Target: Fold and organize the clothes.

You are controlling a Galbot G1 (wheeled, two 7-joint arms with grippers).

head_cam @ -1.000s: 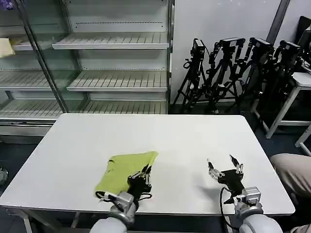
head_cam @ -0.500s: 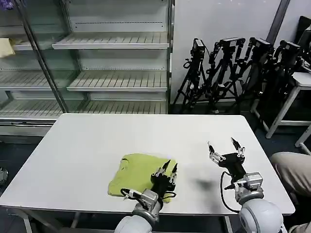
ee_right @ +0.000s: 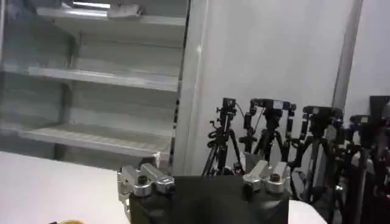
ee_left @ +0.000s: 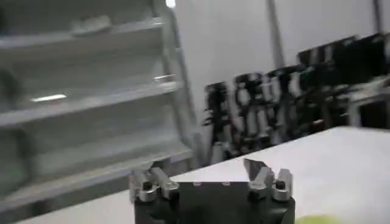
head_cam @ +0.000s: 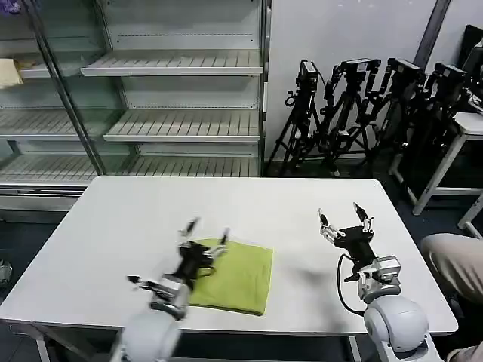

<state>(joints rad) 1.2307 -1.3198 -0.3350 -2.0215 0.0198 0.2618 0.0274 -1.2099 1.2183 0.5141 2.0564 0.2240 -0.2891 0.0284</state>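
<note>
White table (head_cam: 113,226): carrying everything.
Lime T-shirt (head_cam: 240,275): lying folded into a flat rectangle near the table's front edge, about midway along.
Left gripper (head_cam: 206,232): hovering over the shirt's left edge, fingers spread, gripping nothing.
Right gripper (head_cam: 343,215): waiting toward the table's right edge, fingers splayed, empty.
</note>
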